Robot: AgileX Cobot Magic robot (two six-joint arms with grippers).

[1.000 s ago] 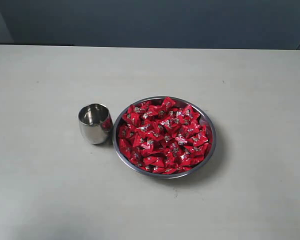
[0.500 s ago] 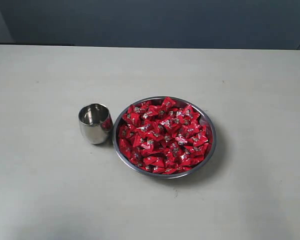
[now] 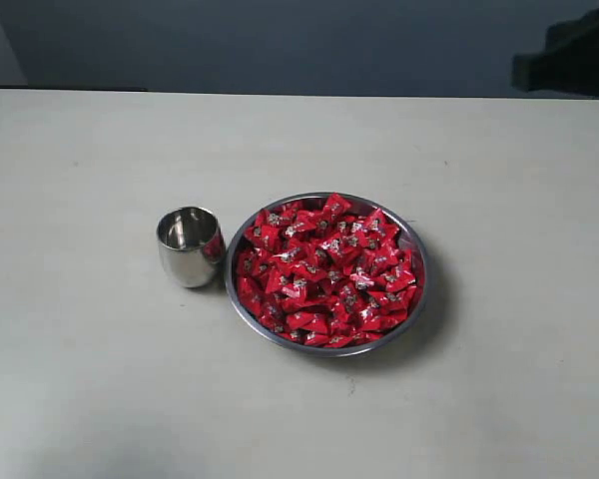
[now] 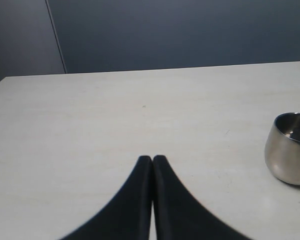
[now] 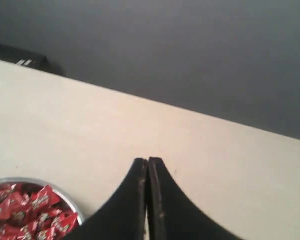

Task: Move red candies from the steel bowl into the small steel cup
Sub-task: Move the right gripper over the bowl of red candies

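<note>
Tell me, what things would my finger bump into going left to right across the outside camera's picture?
small steel cup → steel bowl heaped with red candies → dark robot arm, up in the far corner

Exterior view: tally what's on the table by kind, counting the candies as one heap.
steel bowl: 1
small steel cup: 1
red candies, as one heap in the bowl (single pieces too many to count): 1
Total: 3

table (image 3: 100, 399): pale | on it: steel bowl (image 3: 416, 299), small steel cup (image 3: 190, 246) just beside
</note>
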